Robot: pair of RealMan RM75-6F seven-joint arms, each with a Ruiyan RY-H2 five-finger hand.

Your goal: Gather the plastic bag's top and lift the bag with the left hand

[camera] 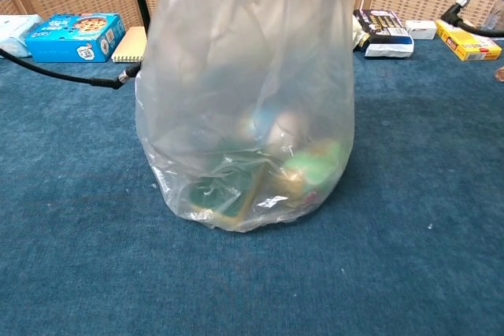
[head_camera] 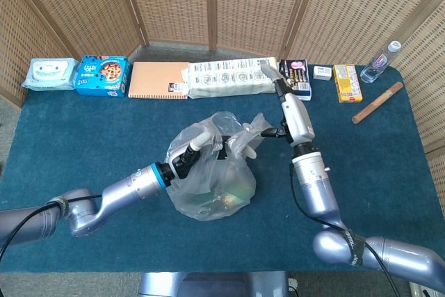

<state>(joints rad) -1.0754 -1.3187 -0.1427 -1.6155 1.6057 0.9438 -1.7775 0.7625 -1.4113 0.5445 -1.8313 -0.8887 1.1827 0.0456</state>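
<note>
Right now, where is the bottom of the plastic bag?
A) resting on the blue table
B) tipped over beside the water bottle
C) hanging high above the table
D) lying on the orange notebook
A: in the chest view the bag stands upright with its base on the table, its contents settled at the bottom.

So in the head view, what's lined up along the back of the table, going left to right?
Wipes pack → blue cookie box → orange notebook → long white packet → dark box → small white box → yellow box → water bottle.
</note>
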